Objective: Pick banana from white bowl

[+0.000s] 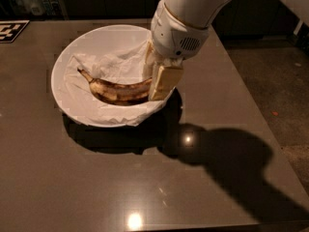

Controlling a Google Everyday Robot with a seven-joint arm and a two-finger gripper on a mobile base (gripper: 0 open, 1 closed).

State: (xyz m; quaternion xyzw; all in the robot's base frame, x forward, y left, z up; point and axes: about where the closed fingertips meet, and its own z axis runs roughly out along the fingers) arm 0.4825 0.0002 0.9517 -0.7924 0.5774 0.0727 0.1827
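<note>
The white bowl (63, 76) sits on the dark table, lined with crumpled white paper. The banana (116, 91), yellow-brown with dark blotches, hangs curved over the bowl's middle, its thin stem pointing up-left. My gripper (157, 87) reaches down from the upper right into the bowl's right side. Its beige fingers (164, 79) stand on either side of the banana's right end and are closed on it. That end is hidden behind the fingers. The banana is lifted off the paper.
The dark brown table (145, 178) runs around the bowl, with its right edge near the floor (285, 81). A black-and-white marker tag (12, 30) lies at the far left. The arm's shadow falls right of the bowl.
</note>
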